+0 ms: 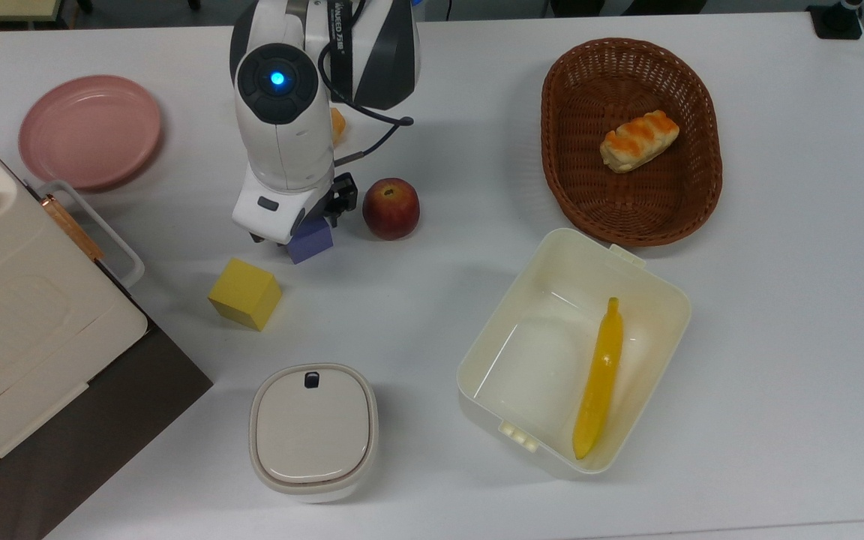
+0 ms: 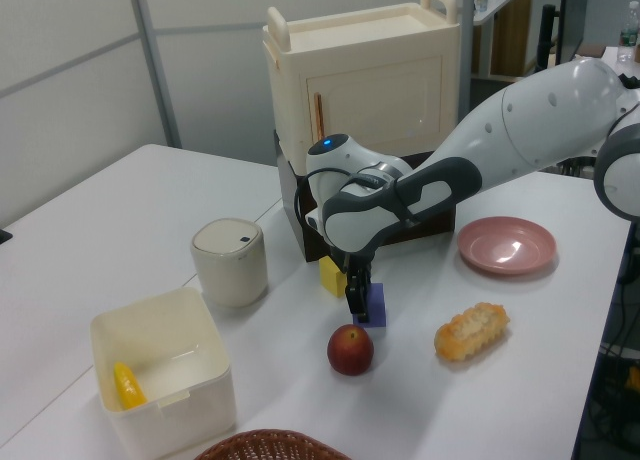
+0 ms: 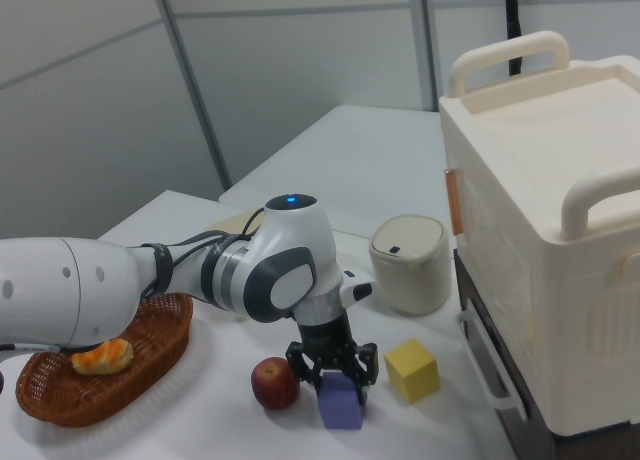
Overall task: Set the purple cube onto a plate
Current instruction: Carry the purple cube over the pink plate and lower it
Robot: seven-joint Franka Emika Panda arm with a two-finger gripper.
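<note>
The pincer (image 3: pixel 335 378) straddles the purple cube (image 3: pixel 342 402), fingers apart, with an apple (image 3: pixel 273 383) and yellow cube (image 3: pixel 412 370) near.

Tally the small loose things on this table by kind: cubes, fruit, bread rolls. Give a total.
Cubes: 2, the purple cube and the yellow cube
Fruit: 2, the apple and the banana
Bread rolls: 2, one roll in the wicker basket and a loose roll
Total: 6
</note>
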